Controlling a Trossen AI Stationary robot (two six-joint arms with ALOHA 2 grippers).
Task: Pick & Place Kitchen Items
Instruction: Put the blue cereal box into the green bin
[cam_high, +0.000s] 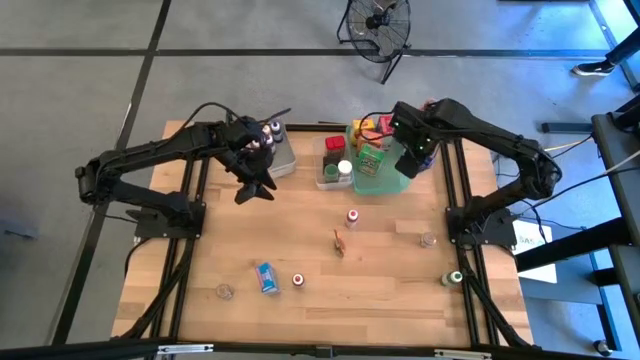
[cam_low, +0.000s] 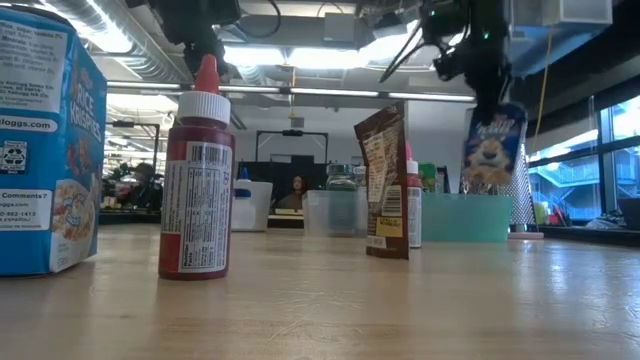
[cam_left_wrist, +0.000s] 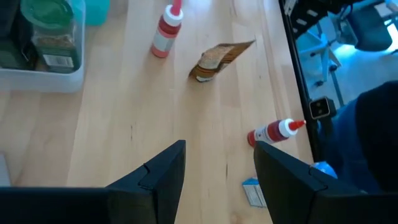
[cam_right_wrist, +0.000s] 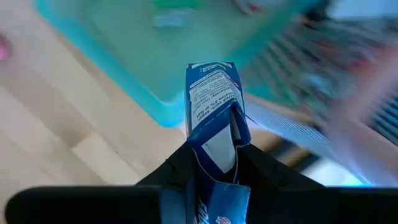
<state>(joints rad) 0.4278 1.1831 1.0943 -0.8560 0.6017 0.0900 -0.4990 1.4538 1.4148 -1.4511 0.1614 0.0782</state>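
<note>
Above the teal tray (cam_high: 385, 180), far right of table (cam_high: 320, 300) | right hand (cam_right_wrist: 217, 155) grasping blue cereal box (cam_right_wrist: 211, 93) in air | left hand (cam_left_wrist: 217, 165) released, empty, above table beside far grey bin (cam_high: 285, 155)

The left gripper (cam_left_wrist: 219, 171) hung over bare wooden table (cam_left_wrist: 112, 143), its two dark fingers (cam_left_wrist: 163, 171) apart with nothing between them. Ahead stood a brown packet (cam_left_wrist: 219, 59), a red-capped bottle (cam_left_wrist: 165, 32) beside it, another red bottle (cam_left_wrist: 273, 132) standing upright, and a clear bin (cam_left_wrist: 43, 78) holding a green-lidded jar (cam_left_wrist: 51, 31).
</note>
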